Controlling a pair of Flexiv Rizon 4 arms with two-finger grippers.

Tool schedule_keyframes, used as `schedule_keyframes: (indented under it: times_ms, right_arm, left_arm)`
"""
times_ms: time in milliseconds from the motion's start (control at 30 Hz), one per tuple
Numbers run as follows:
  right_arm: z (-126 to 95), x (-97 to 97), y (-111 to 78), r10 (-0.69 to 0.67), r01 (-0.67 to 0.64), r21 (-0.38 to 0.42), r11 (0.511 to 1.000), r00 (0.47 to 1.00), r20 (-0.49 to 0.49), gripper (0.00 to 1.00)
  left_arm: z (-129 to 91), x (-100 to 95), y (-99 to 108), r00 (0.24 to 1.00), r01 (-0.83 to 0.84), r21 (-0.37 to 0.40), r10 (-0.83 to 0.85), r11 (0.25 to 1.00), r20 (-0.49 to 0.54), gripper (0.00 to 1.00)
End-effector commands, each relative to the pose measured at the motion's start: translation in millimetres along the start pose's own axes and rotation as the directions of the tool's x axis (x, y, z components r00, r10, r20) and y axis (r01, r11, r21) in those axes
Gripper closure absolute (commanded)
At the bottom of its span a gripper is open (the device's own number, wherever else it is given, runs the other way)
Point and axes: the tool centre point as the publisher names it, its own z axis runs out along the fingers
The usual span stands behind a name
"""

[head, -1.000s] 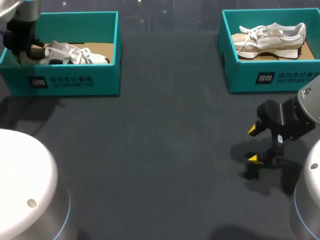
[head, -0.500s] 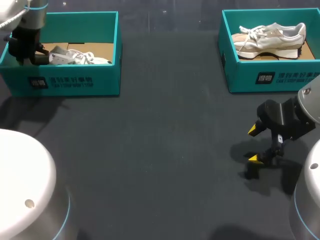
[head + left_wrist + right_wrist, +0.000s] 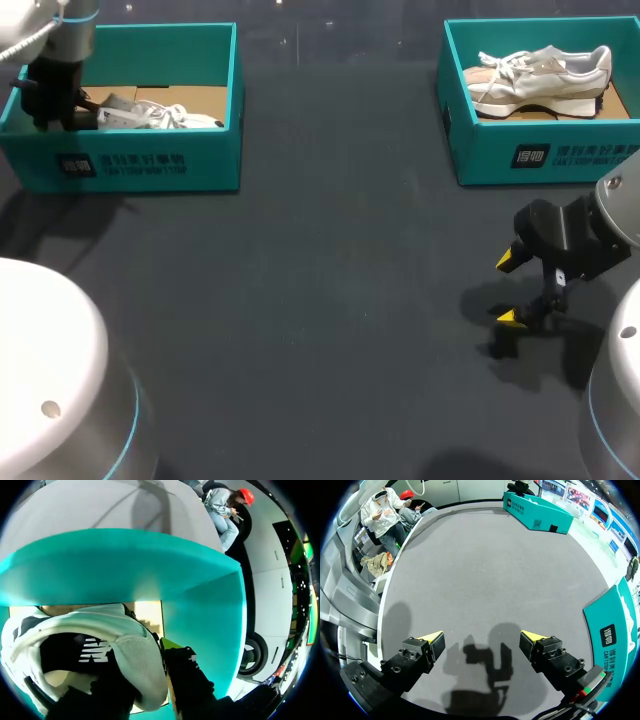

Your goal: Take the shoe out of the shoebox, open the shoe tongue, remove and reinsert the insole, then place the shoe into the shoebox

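Observation:
A white shoe (image 3: 160,115) with dark trim lies in the teal shoebox (image 3: 150,165) at the far left. My left gripper (image 3: 55,105) reaches down into that box at the shoe's heel end. In the left wrist view the shoe's (image 3: 100,635) heel wall stands between the fingers, one inside the opening and one outside, and the left gripper (image 3: 142,665) is opening to release the heel. My right gripper (image 3: 510,290) hangs open just above the table at the near right, with nothing between its fingers (image 3: 482,642).
A second teal shoebox (image 3: 540,150) at the far right holds a cream shoe (image 3: 540,75). Its side wall (image 3: 615,625) shows beside the right gripper. Dark table (image 3: 330,280) stretches between the two boxes.
The left gripper has lowered the white shoe deeper into the left box and shifted slightly. The right arm has not moved.

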Motion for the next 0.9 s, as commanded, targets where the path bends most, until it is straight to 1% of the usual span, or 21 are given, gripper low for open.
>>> schedule_keyframes:
  times_ms: [33,133,200,333,400,433,533,600,700,800,900]
  right_arm:
    - [-1,1.8,-0.4,0.0,0.0,0.001,1.0,1.0,0.003,0.0]
    - [-1,1.8,-0.4,0.0,0.0,0.001,1.0,1.0,0.003,0.0]
    - [-1,1.8,-0.4,0.0,0.0,0.001,1.0,1.0,0.003,0.0]
    - [-1,1.8,-0.4,0.0,0.0,0.001,1.0,1.0,0.003,0.0]
    - [-1,1.8,-0.4,0.0,0.0,0.001,1.0,1.0,0.003,0.0]
    - [-1,1.8,-0.4,0.0,0.0,0.001,1.0,1.0,0.003,0.0]
    - [-1,1.8,-0.4,0.0,0.0,0.001,1.0,1.0,0.003,0.0]
    - [-1,1.8,-0.4,0.0,0.0,0.001,1.0,1.0,0.003,0.0]
    - [-1,1.8,-0.4,0.0,0.0,0.001,1.0,1.0,0.003,0.0]
    - [-1,1.8,-0.4,0.0,0.0,0.001,1.0,1.0,0.003,0.0]
    - [-1,1.8,-0.4,0.0,0.0,0.001,1.0,1.0,0.003,0.0]
  left_arm:
    - [1,1.2,6,1.0,0.005,-0.001,-0.005,1.0,0.018,0.65]
    - [-5,2.8,6,0.999,0.011,-0.006,-0.011,1.0,0.037,0.62]
    - [-9,4.0,6,0.999,0.015,-0.011,-0.014,1.0,0.046,0.58]
    - [-26,7.5,4,0.996,0.017,-0.034,-0.014,0.999,0.087,0.51]
    - [-36,8.4,3,0.995,0.016,-0.054,-0.011,0.998,0.095,0.33]
    - [-40,9.0,2,0.995,0.012,-0.061,-0.006,0.998,0.104,0.26]
    - [-53,10.0,1,0.993,0.015,-0.085,-0.005,0.996,0.119,0.13]
    - [-62,10.7,-1,0.991,0.02,-0.1,-0.006,0.995,0.133,0.0]
    - [-80,12.7,-6,0.986,0.03,-0.125,-0.01,0.992,0.164,0.0]
    - [-104,16.3,-15,0.98,0.04,-0.154,-0.009,0.987,0.198,0.0]
    - [-125,20.6,-26,0.973,0.054,-0.157,-0.016,0.986,0.229,0.0]
